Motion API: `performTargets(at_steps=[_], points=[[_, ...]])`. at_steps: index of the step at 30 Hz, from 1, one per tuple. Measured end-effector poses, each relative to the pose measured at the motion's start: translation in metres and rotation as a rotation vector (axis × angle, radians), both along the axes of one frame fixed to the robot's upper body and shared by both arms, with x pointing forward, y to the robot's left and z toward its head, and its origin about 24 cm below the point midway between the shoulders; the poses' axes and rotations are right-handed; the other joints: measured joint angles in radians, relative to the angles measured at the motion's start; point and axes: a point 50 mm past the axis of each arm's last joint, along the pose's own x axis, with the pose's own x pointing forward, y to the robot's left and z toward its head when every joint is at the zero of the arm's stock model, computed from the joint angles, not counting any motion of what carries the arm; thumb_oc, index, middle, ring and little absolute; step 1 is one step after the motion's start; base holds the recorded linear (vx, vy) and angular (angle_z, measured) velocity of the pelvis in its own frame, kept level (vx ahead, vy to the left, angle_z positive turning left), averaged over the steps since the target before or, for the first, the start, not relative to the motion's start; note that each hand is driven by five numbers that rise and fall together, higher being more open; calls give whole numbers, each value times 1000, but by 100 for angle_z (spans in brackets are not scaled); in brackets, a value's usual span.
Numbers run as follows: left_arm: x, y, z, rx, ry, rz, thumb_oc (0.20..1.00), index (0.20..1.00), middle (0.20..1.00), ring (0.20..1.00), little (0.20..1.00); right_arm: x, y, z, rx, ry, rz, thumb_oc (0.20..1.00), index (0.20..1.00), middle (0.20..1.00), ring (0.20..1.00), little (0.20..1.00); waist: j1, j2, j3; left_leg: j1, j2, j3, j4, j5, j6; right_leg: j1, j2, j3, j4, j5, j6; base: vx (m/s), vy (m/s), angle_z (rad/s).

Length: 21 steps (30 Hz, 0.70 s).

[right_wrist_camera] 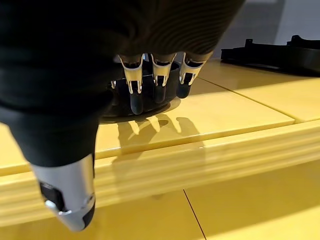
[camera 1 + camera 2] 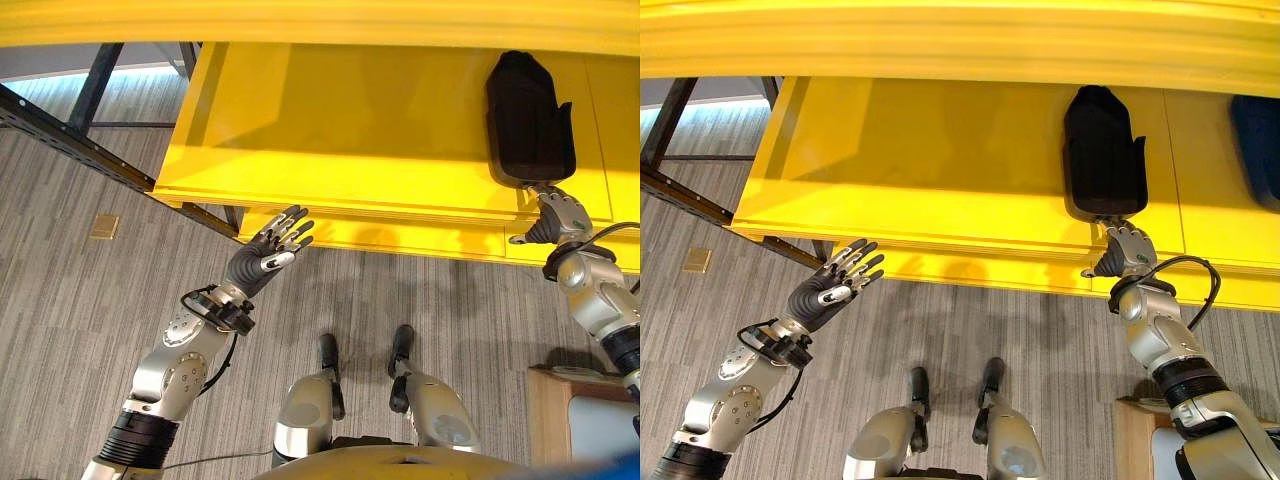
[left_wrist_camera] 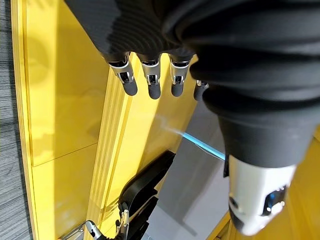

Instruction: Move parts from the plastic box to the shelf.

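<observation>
One black moulded plastic part (image 2: 1102, 150), long and rounded at its far end, lay flat on the yellow metal shelf (image 2: 340, 130), toward the 1 o'clock position in the head views. Its near end sat close to the shelf's front lip.

The right hand (image 2: 1127, 248) was placed directly at 6 o'clock of that part, at its near end. The right wrist view showed its fingers (image 1: 136, 97) extended straight, dark tips just above the shelf surface and against or just short of the part's near edge; contact could not be confirmed. The thumb stood apart below the shelf lip. The hand was open and held nothing.

The left hand (image 2: 272, 253) was at 9 o'clock of the right hand, well apart from the part, in front of the shelf's lower lip. Its fingers were spread and straight; it was open and empty. The left wrist view recorded the same straight fingers (image 3: 152, 85) over the yellow surface.

A second dark object (image 1: 280, 50), one in number, lay farther along the shelf in the right wrist view; a dark blue item (image 2: 1258, 150) appeared at 3 o'clock in the right eye view. Whether these were one thing could not be told.

One small tan plate (image 2: 104, 226) was set in the grey floor (image 2: 70, 320) at 9 o'clock.
</observation>
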Motion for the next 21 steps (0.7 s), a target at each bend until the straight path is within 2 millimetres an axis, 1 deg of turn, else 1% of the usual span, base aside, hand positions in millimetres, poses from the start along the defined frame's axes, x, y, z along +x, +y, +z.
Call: performTargets(at_steps=[7,10,11,16,21], points=[[2,-1,1,34,-4,-5,1000,1000,1000,1000,1000,5,-2,10,-7,-23,-10,1000,1000,1000,1000,1000,6,6,29,-4,-1,-6,5,0,0,1,-2,-5,1,0,0,7,-5,2],[3,-1,3,35,-12,-8,1000,1000,1000,1000,1000,8,-1,16,-6,-38,-8,1000,1000,1000,1000,1000,6,6,30,-9,0,-12,7,0,0,0,-2,-10,1,0,-1,20,-11,5],[3,-2,3,35,-15,-15,1000,1000,1000,1000,1000,11,-4,19,-8,-42,-24,1000,1000,1000,1000,1000,5,6,30,-13,-1,-16,9,0,0,-2,-3,-13,1,0,-1,19,0,8],[4,-3,4,34,-22,-28,1000,1000,1000,1000,1000,13,-9,20,-6,-38,-55,1000,1000,1000,1000,1000,9,6,30,-16,-2,-21,13,0,0,-2,-5,-17,2,0,-1,5,-3,2],[4,-3,5,35,-25,-31,1000,1000,1000,1000,1000,17,-10,28,6,-58,-62,1000,1000,1000,1000,1000,9,12,33,-17,-1,-21,18,0,0,-2,-5,-17,7,0,-1,0,0,0]])
